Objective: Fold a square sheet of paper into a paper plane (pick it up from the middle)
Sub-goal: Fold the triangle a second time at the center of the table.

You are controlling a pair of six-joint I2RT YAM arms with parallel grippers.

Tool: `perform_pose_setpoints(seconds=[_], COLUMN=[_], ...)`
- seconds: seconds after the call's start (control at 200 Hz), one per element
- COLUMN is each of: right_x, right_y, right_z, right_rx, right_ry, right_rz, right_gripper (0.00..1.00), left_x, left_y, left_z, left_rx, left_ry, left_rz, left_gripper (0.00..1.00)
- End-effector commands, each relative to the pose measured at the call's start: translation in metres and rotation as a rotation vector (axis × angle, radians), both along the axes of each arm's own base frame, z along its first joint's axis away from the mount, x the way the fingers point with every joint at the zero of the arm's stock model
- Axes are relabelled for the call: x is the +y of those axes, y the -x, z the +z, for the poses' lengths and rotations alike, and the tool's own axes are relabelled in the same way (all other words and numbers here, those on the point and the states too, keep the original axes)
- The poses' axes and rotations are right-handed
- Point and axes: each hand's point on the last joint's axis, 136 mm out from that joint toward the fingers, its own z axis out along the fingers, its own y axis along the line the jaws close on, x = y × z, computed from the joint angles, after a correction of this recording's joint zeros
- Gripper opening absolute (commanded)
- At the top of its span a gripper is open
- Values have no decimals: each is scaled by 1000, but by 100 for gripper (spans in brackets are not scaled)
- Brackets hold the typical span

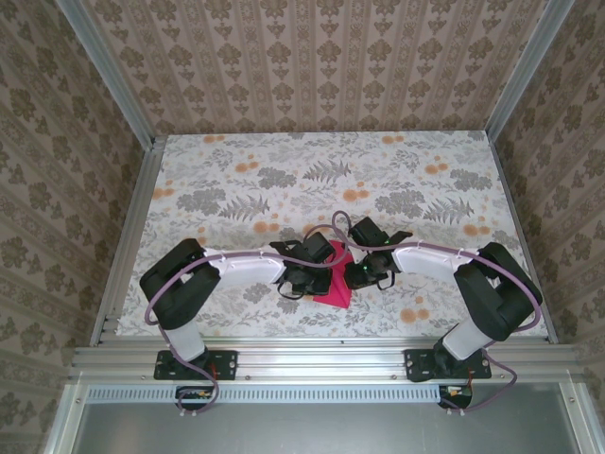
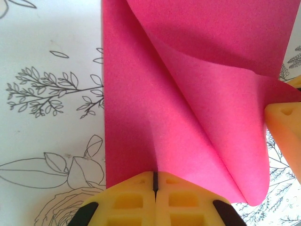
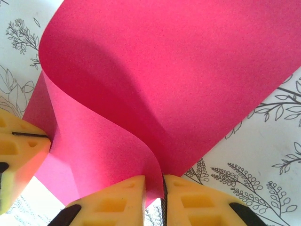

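Note:
The square sheet of paper (image 1: 337,288) is bright magenta and lies at the near middle of the table between both arms. My left gripper (image 1: 315,281) is shut, and a raised ridge of the sheet (image 2: 188,94) runs into its closed tips (image 2: 154,178). My right gripper (image 1: 351,277) is part open around a curled edge of the sheet (image 3: 178,70), which passes between its yellow fingertips (image 3: 154,183). One flap bends up and over the flat part. The other gripper's yellow finger (image 2: 284,122) shows at the sheet's right edge. The paper plane is out of view.
The table (image 1: 284,180) has a floral print with orange flowers. Aluminium rails (image 1: 321,357) frame it, and wallpapered walls stand on three sides. Both arm bases sit at the near edge.

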Motion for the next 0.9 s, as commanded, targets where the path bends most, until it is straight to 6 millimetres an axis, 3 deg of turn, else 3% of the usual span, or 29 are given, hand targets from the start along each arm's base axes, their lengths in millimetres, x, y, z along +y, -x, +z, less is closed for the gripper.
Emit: perform_pose_setpoints(seconds=[0.0,0.755,0.895], right_x=[0,-9,-10], right_y=[-8,-4,-2], right_z=[5,-12,-13], right_rx=[-21,26,36], right_ry=[12,74,75], right_rz=[1,-17,-19], right_gripper=[18,18,18], left_x=[7,11,7], left_y=[6,6,1], left_z=[-11,-10,1], left_rx=[13,4,-18], left_ry=[-67,-79,-55], left_rz=[-29,-24,-19], left_gripper=[4,4,7])
